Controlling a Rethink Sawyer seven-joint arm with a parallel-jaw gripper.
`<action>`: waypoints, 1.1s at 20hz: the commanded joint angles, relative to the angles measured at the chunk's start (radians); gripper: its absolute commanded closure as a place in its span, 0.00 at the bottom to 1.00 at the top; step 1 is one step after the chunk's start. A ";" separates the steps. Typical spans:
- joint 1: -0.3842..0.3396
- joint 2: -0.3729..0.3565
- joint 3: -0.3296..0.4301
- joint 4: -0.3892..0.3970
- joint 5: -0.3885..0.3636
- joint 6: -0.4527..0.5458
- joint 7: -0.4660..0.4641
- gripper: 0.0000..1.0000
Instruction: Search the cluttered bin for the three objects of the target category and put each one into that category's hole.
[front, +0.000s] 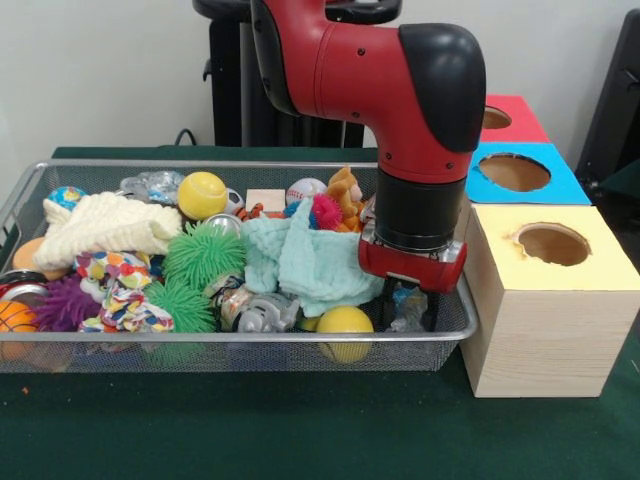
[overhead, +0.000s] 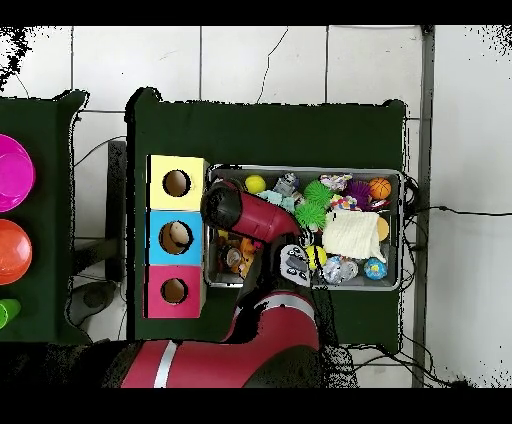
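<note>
- Front view: you see a green table (front: 300, 430) bearing a wire basket (front: 200, 352) beside three wooden boxes; pale wall behind.
- Overhead view: tiled floor (overhead: 260, 60) around the table; pink and orange discs (overhead: 12, 210) at your left edge.
- Blue-topped hole (front: 514, 172) sits between the red and yellow ones.
- Gripper (front: 412, 305) hangs low in the basket's box-side end; its jaws are apart.
- A clear bottle (front: 408, 312) lies half hidden there.
</note>
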 joint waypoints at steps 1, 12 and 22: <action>-0.012 0.058 0.091 0.059 -0.061 0.007 0.092 1.00; -0.010 0.033 0.069 0.049 -0.066 0.039 0.080 1.00; 0.023 -0.178 -0.023 0.084 -0.094 0.293 0.079 1.00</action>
